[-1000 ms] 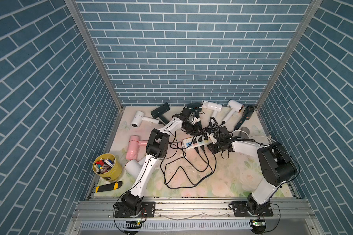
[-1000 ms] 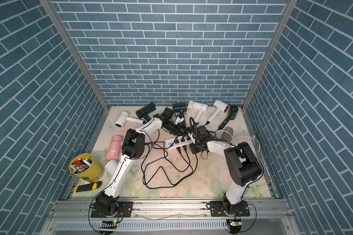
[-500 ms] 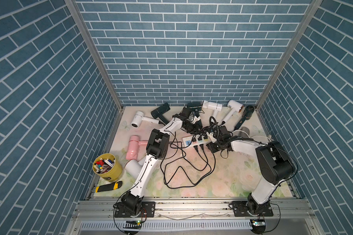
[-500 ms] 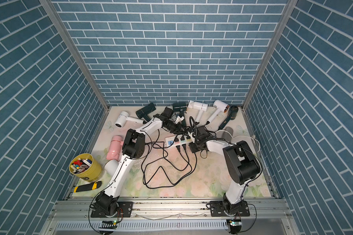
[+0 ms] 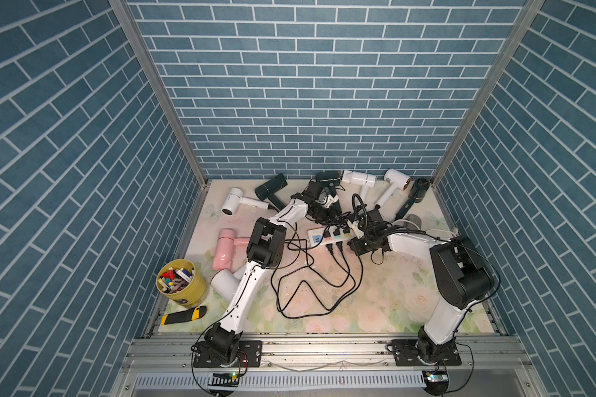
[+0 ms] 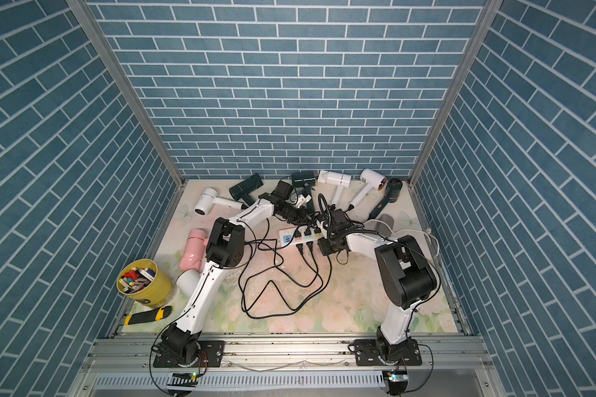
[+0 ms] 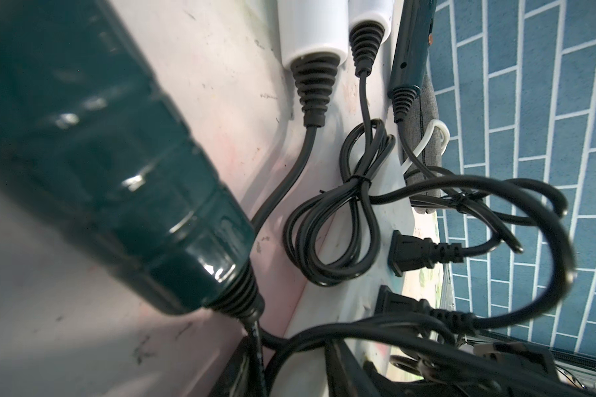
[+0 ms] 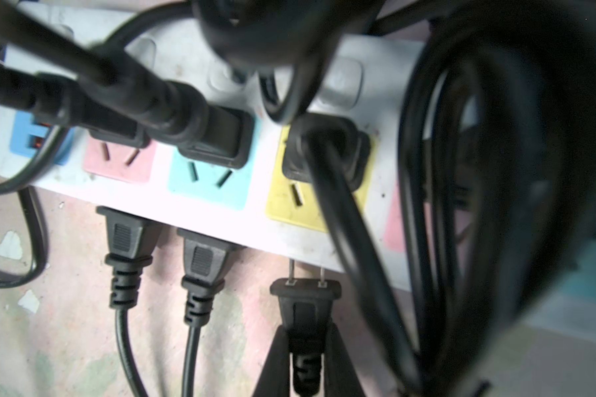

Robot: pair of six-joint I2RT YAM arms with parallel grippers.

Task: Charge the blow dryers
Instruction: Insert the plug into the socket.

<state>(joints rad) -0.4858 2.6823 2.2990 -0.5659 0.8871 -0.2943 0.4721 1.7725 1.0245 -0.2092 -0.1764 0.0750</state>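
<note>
Almost nothing has moved: only the right arm's elbow has edged inward. Its right claw [image 8: 305, 347] is pinched narrow on a plug [image 8: 305, 299], long axis pointing straight ahead at the strip [image 8: 221, 216], prongs just meeting its side beside two seated plugs; the dryers [image 5: 358, 178] lie by the back wall beyond. The left claw [image 5: 320, 216] grips nothing.

Nothing readable turned up anywhere. The yellow cup [image 5: 190, 290] carried a dark mark low on its wall, too small to make out. The green dryer [image 7: 93, 165] showed a few pale marks along its handle in the left wrist view, all blurred. No word, brand or number could be read.
</note>
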